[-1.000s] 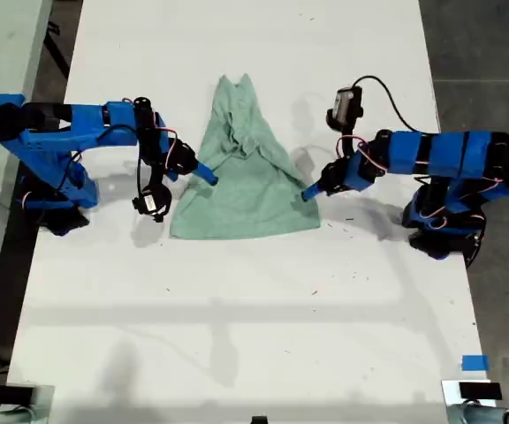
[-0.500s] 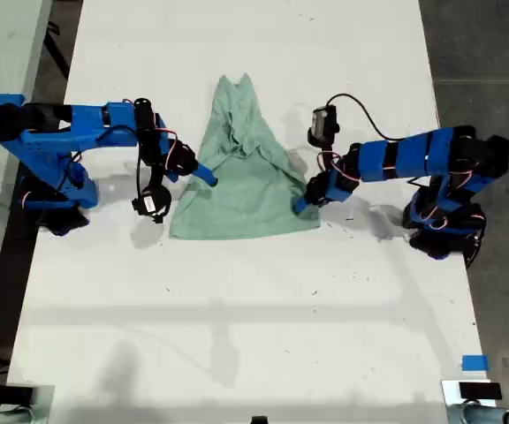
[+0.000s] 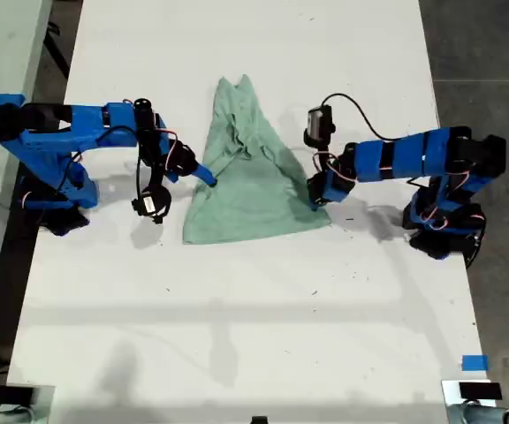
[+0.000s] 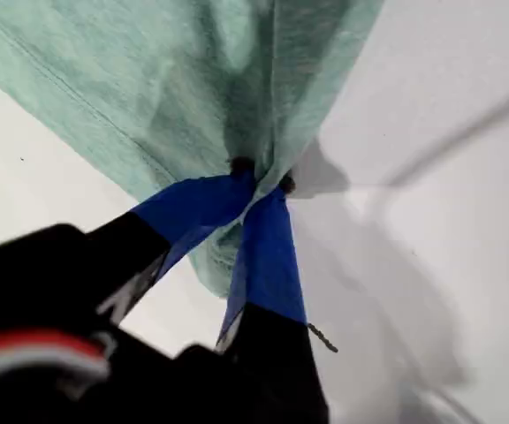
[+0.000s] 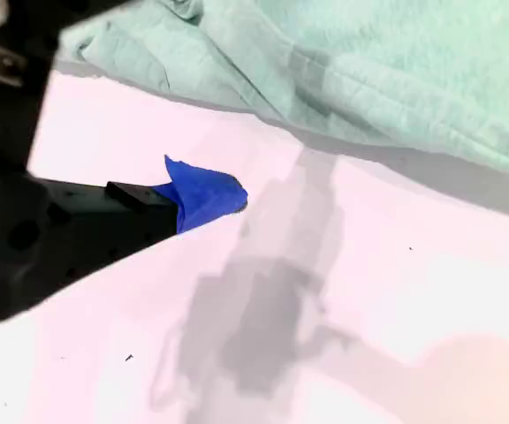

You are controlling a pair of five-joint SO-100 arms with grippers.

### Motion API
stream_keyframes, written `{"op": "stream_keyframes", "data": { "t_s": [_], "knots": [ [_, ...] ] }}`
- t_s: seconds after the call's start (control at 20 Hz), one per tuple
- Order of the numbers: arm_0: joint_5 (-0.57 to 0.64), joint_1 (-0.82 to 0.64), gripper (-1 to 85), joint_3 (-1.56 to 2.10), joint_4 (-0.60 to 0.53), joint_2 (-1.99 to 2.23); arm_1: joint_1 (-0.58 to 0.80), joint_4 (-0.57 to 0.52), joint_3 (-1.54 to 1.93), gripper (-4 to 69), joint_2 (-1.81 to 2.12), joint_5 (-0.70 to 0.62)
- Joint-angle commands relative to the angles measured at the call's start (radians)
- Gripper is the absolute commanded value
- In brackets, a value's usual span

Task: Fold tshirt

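The pale mint-green tshirt [image 3: 250, 190] lies bunched in a rough triangle in the middle of the white table [image 3: 254, 309]. My first gripper [image 3: 315, 201] is at the shirt's edge on the exterior view's right. In the first wrist view, my first gripper [image 4: 259, 181] is shut, its blue-taped tips pinching a gathered fold of the tshirt [image 4: 193, 79]. My second gripper [image 3: 207, 176] sits at the shirt's other edge. The second wrist view shows only one blue fingertip [image 5: 206, 196], above bare table. It is a little apart from the tshirt [image 5: 369, 71] and holds nothing.
Both blue arms rest on the table, one at each side of the exterior view. Bits of blue tape [image 3: 474, 362] mark the table near the exterior view's lower right, and the table's edges run close behind both arm bases.
My first gripper moved onto the shirt's edge, closed on it and drew it toward the exterior view's right. The shirt's lower hem shifted that way. The second arm stayed put.
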Motion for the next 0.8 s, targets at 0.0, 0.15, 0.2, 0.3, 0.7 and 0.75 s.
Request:
{"op": "stream_keyframes", "data": {
  "t_s": [0.0,0.15,0.2,0.3,0.7,0.75],
  "knots": [
    [-0.009,0.012,33.3,-0.074,0.009,0.018,-0.034,0.109,-0.129,-2.1,0.049,0.021],
    [-0.009,0.015,33.2,-0.074,0.005,0.017,-0.074,0.198,-0.319,-2.1,0.032,0.038],
    [-0.009,0.017,33.2,-0.074,0.002,0.017,-0.086,0.216,-0.394,-2.1,0.002,0.040],
    [-0.009,0.020,33.0,-0.074,0.000,0.017,-0.095,0.265,-0.551,-2.1,-0.091,0.052],
    [-0.015,0.023,32.9,-0.074,-0.009,0.012,-0.170,0.224,-1.135,-2.1,-0.687,0.141],
    [-0.015,0.023,32.9,-0.075,-0.009,0.012,-0.176,0.206,-1.149,-2.2,-0.730,0.158]
  ]
}}
